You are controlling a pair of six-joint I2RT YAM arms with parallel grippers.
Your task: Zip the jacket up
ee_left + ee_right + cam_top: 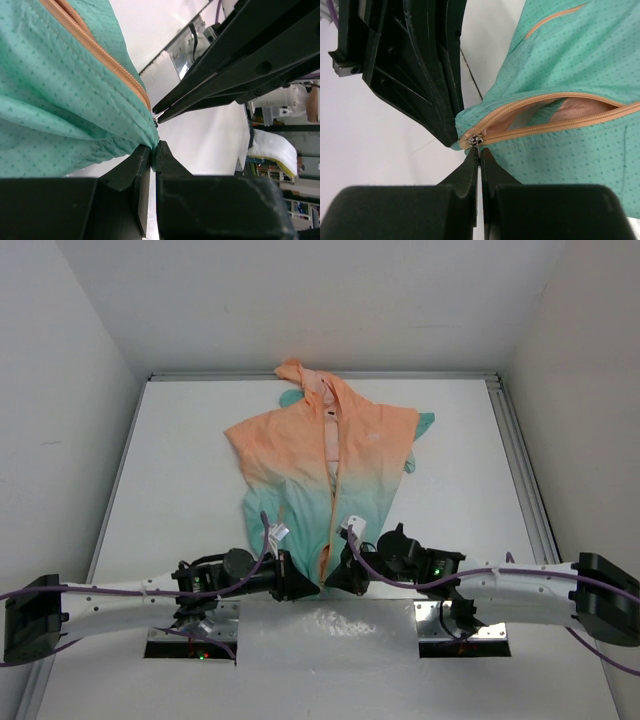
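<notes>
The right black two-finger pincer is squeezed tight on the small silver metal zipper pull right at its tips. To the right of the pincer runs the long orange zipper, partly open, across the thin green cloth jacket. Up and left of the pincer, the left black pincer touches the jacket's corner above the flat white table.

The jacket lies flat on the table, hood toward the far wall, hem nearest my bases. My left jaws sit at the hem, left of the zipper. My right jaws sit just right, at its foot.
</notes>
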